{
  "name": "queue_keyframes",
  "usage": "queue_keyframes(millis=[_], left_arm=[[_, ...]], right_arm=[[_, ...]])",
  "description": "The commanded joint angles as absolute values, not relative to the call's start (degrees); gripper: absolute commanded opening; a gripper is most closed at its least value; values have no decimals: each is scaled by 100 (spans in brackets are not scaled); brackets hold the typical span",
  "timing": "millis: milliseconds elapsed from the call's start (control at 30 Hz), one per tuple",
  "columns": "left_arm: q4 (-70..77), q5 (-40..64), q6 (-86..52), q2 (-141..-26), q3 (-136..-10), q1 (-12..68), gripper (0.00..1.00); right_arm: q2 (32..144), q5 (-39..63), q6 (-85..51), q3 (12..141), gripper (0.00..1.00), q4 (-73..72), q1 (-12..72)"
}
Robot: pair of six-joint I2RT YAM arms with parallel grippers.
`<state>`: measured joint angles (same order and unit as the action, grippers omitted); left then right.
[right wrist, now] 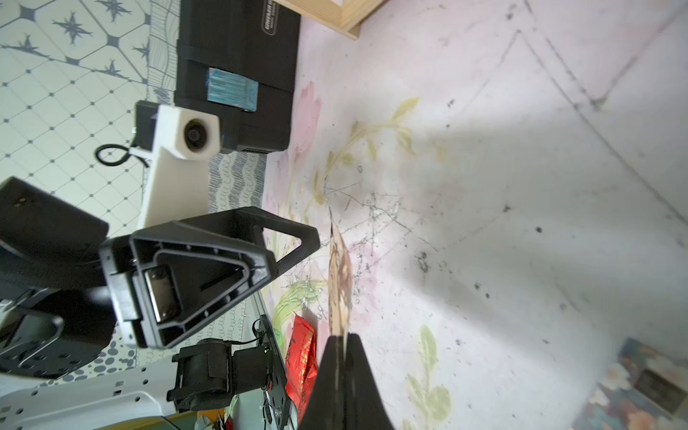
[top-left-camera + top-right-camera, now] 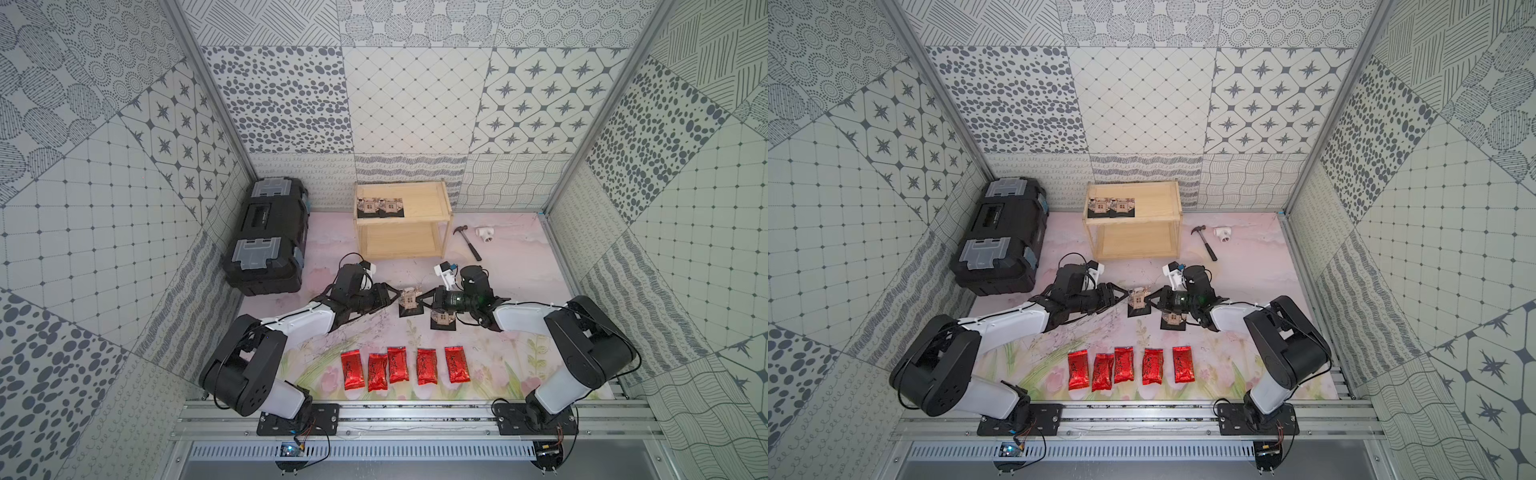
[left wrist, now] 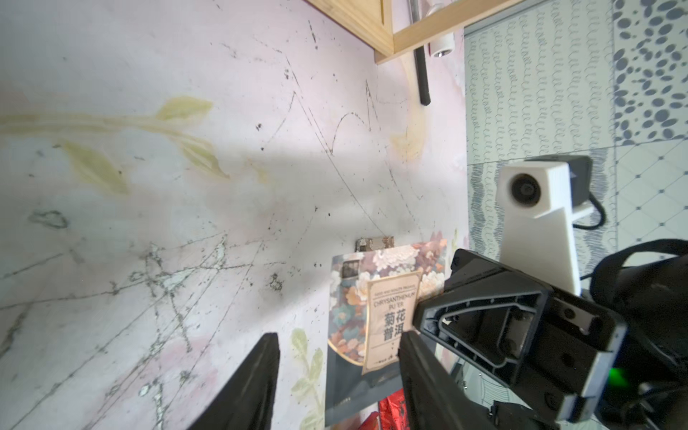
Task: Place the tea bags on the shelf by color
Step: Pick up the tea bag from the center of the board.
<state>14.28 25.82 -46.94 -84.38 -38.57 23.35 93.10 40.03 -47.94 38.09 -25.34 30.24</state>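
1. A black tea bag (image 2: pixel 409 302) hangs at mid-counter between the two claws. A second black tea bag (image 2: pixel 443 321) lies near it on the counter (image 2: pixel 519 291).
2. Two black bags (image 2: pixel 380 206) lie at the left end of the shelf (image 2: pixel 424 199) top board. Five red bags (image 2: pixel 398 365) line the front.
3. A toolbox (image 2: pixel 266 237) stands left of the shelf; a hammer (image 2: pixel 467 241) and pipe fitting (image 2: pixel 485 235) lie to its right.
4. The right claw (image 1: pixel 340 344) pinches the hanging bag's edge. The left claw (image 3: pixel 338 337) is spread.
5. Both arms reach inward, claws facing each other.
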Motion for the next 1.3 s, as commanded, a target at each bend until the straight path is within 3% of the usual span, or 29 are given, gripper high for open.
queue_keyframes(millis=[0, 300, 600, 967, 1100, 1200, 1267], left_arm=[[1890, 3325, -5215, -8222, -3776, 2140, 60], [2234, 3524, -5320, -8159, -3729, 2142, 59], [2057, 3360, -5179, -7834, -3657, 2135, 31], [1784, 3151, -5087, -7709, -3646, 2142, 9], [1591, 3002, -5097, -7607, -3706, 2145, 0], [1642, 2871, -5262, -7496, -3677, 2144, 0], [1762, 2821, -5430, -7418, -3639, 2145, 0]], right_arm=[[9235, 4487, -4570, 4030, 0, -2769, 3081], [9393, 4596, -4689, 4330, 0, -2795, 3247], [9545, 4682, -4624, 4440, 0, -2651, 3256], [9572, 4689, -4416, 4641, 0, -2280, 3211], [9477, 4642, -4431, 4829, 14, -2130, 3177], [9321, 4347, -4692, 4960, 33, -2103, 3180], [9142, 3962, -5187, 4877, 37, -2361, 3202]])
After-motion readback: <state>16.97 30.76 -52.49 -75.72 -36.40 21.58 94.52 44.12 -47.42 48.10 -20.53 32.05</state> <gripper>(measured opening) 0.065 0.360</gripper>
